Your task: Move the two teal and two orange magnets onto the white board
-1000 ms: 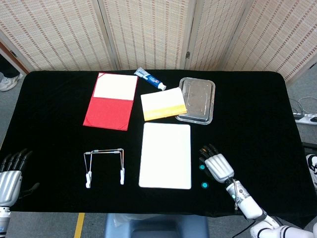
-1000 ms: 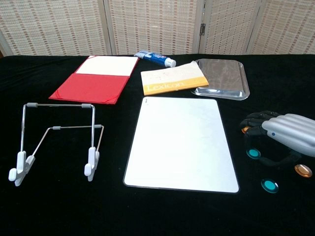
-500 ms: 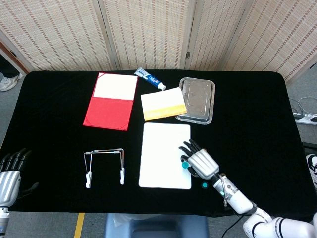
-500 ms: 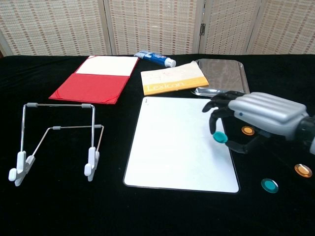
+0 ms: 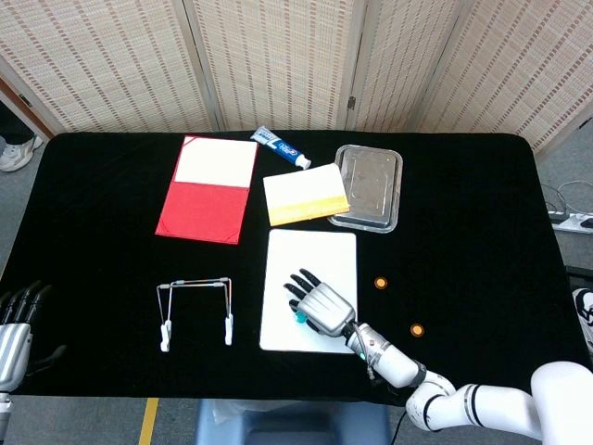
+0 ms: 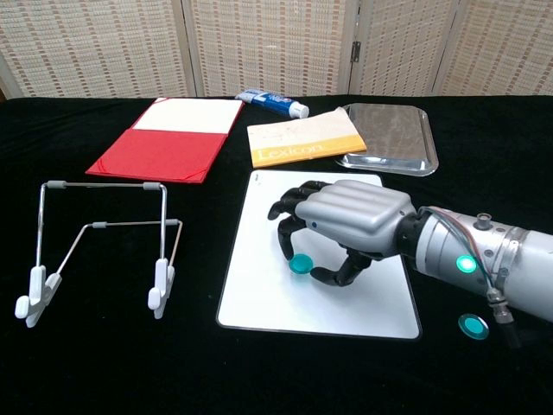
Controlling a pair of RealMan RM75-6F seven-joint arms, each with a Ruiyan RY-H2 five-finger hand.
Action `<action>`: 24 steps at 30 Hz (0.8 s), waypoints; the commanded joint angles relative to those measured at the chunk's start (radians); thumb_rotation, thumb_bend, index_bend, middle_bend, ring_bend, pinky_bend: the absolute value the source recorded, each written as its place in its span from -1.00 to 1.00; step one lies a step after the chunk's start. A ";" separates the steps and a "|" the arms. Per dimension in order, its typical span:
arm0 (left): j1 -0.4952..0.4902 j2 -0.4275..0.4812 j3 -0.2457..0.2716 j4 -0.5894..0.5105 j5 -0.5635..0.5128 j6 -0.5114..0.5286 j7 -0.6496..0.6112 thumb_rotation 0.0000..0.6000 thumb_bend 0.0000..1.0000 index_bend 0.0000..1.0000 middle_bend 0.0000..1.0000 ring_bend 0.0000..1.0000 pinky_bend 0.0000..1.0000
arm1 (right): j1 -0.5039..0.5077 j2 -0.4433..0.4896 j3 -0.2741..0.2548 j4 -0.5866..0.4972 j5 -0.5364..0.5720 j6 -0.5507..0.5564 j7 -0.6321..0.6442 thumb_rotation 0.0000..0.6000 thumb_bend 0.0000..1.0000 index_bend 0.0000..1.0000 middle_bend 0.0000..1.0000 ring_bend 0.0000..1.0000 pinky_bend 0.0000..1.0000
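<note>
My right hand [image 5: 321, 306] [image 6: 347, 218] hangs over the lower middle of the white board [image 5: 310, 255] [image 6: 259, 285]. It pinches a teal magnet [image 5: 302, 317] [image 6: 300, 264] between thumb and a fingertip, low over the board's surface. A second teal magnet [image 6: 471, 326] lies on the black cloth right of the board, near my forearm. Two orange magnets [image 5: 380, 283] [image 5: 416, 329] lie on the cloth to the board's right; the chest view hides them behind my arm. My left hand [image 5: 14, 323] hovers over the table's front left edge, fingers apart and empty.
A wire stand [image 5: 196, 306] [image 6: 104, 242] sits left of the board. Behind the board lie a red folder [image 5: 206, 188], a toothpaste tube [image 5: 280, 146], a yellow and white booklet [image 5: 304, 195] and a metal tray [image 5: 369, 185].
My right hand lifted one teal magnet from the cloth and carried it left, from beside the board's right edge to over its lower middle. The left hand barely moved.
</note>
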 commanded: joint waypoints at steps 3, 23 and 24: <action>0.000 0.001 0.000 0.001 0.004 0.001 -0.004 1.00 -0.55 -0.84 -0.89 -0.84 -1.00 | -0.010 0.037 -0.017 -0.044 0.011 0.030 -0.018 1.00 -0.07 -0.76 -0.81 -1.00 -1.00; -0.044 0.014 -0.013 -0.070 0.040 -0.023 0.061 1.00 -0.56 -0.84 -0.90 -0.85 -1.00 | -0.316 0.343 -0.311 -0.048 -0.290 0.425 0.359 1.00 -0.07 -0.26 -0.69 -0.94 -1.00; -0.045 0.015 -0.013 -0.074 0.040 -0.025 0.064 1.00 -0.56 -0.84 -0.90 -0.85 -1.00 | -0.324 0.339 -0.318 -0.033 -0.297 0.431 0.362 1.00 -0.07 -0.26 -0.69 -0.94 -1.00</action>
